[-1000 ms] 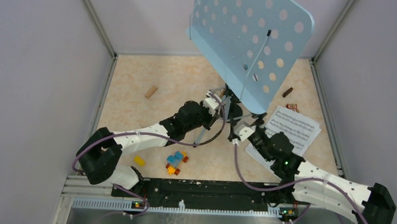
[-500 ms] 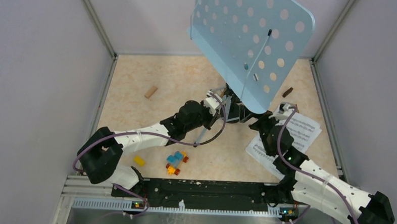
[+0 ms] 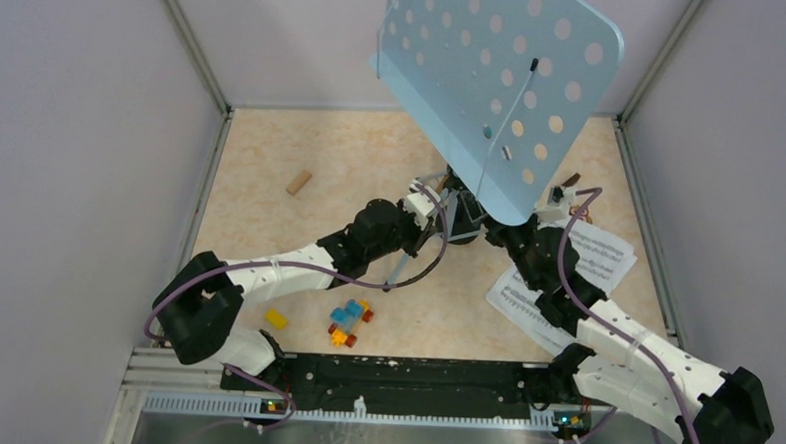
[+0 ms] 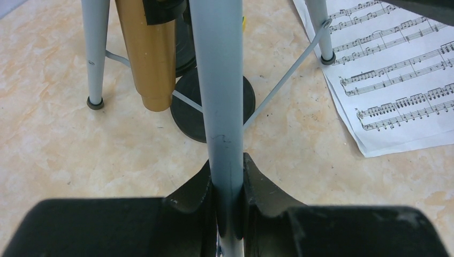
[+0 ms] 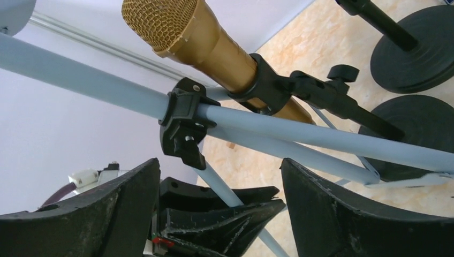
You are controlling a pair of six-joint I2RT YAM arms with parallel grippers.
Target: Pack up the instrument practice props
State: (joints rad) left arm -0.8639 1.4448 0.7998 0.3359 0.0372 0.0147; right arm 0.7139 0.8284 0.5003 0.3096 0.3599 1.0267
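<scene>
Your left gripper (image 4: 229, 184) is pinching the music rack (image 3: 495, 76) by one of its tripod legs. Its fingers press the tube from both sides, so the rack stands steadied on its tripod. Your right gripper (image 5: 218, 171) carries nothing; its fingers are spread wide and face the black clamp (image 5: 184, 115) on the rack's pole, just short of it. The gold microphone (image 5: 182, 27) sits in a clip right behind the pole, the two mic holders (image 5: 412, 48) stand beside the pole's foot, and the sheet music (image 3: 608, 253) lies flat to the right of it, with one leg tip apparently resting on the paper's edge. I judge you are at the start of collapsing the rack. Next, bring the spread fingers around the clamp's lever and loosen it while the left keeps the pole from swinging into the microphone.
</scene>
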